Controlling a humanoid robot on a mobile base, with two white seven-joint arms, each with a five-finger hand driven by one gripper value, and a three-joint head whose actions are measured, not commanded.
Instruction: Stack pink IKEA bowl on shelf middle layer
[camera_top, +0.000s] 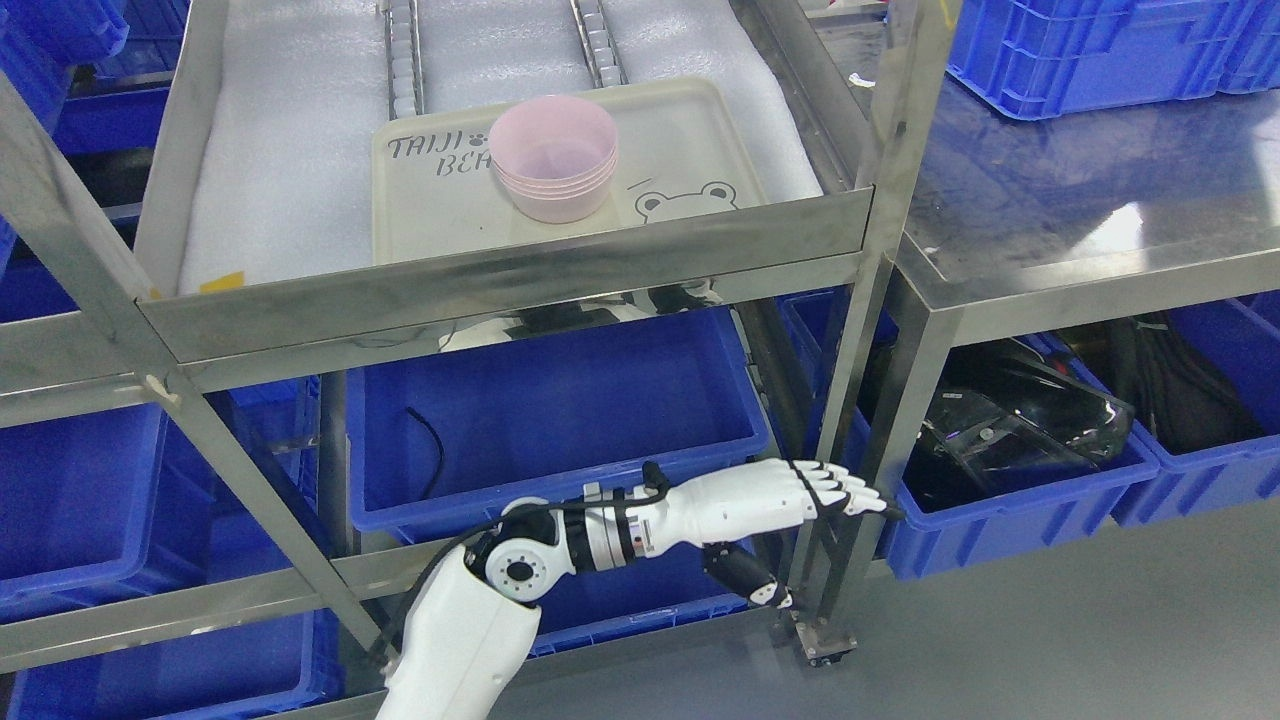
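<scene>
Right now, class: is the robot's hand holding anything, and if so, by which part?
Nothing is held. The left hand hangs low beside the shelf post, fingers extended and empty. The pink bowls sit stacked on the tray, untouched.

A storeroom or workshop: stainless steel shelf racks (520, 265) rise above the hand (800, 495), with blue plastic storage bins (560, 400) behind it, all on a grey floor (1100, 620).

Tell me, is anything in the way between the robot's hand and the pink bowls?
Yes. The left hand hangs low, fingers straight, holding nothing. The pink bowls sit stacked on the tray above. The shelf's front metal rail runs between them, so the hand probably has to go up over it.
</scene>
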